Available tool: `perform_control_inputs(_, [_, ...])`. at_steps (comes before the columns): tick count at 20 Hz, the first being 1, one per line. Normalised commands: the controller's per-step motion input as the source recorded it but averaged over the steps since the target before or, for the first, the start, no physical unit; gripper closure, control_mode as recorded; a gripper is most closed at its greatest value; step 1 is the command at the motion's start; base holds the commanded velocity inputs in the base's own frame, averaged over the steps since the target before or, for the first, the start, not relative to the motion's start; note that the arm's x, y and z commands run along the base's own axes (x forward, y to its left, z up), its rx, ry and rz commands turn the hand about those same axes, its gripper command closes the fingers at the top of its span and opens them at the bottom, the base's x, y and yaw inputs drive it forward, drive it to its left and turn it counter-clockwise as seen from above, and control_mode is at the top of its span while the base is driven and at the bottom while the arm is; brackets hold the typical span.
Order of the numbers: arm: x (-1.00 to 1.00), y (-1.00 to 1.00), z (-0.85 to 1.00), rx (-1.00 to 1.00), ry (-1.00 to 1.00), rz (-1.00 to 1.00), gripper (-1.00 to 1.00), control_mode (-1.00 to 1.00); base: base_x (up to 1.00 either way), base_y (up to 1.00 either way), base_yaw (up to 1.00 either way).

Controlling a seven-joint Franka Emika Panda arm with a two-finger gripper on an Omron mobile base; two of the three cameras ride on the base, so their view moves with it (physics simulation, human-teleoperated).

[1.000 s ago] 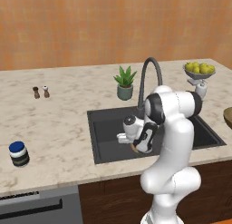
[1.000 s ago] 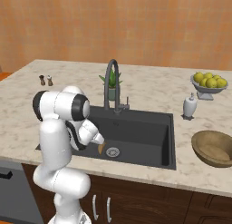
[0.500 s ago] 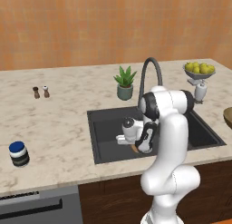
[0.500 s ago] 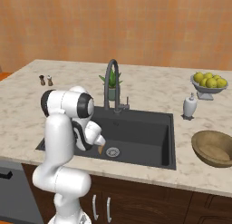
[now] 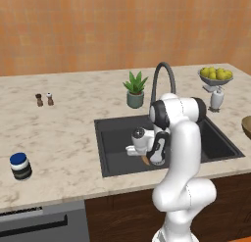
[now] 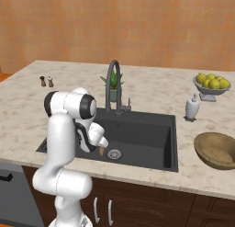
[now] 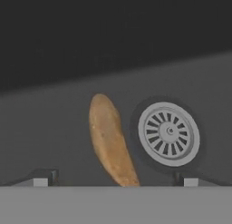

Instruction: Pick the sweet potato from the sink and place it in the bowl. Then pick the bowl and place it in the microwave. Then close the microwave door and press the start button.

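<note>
Gripper [image 7: 115, 181] low in the sink [image 5: 112, 133], jaws spread wide astride the sweet potato [image 7: 110, 141] lying beside the drain [image 7: 168, 133]; judgement: descend straight, centre the 2 fingertips [image 7: 45, 178] across its narrow width, then close.

Sweet potato [image 7: 110, 143], centre of hand view, showing mottled orange-brown w/ pale speckles. Sink [image 7: 54, 60] looking matte black; drain [image 7: 168, 133] at right grey w/ radial slots. Bowl [image 6: 215, 150], lower right of right base view, showing tan-brown, darker rim.
</note>
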Motion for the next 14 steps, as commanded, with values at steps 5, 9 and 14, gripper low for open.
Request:
perform_control_inputs(5, [0.19, -0.06, -0.31, 0.0, 0.02, 0.0, -1.0, -1.0, 0.0, 0.0, 0.0])
perform_control_inputs(9, [0.28, 0.0, -0.34, 0.0, 0.0, 0.0, -1.0, -1.0, 0.0, 0.0, 0.0])
perform_control_inputs(14, [0.28, -0.05, -0.28, 0.0, 0.0, 0.0, -1.0, -1.0, 0.0, 0.0, 0.0])
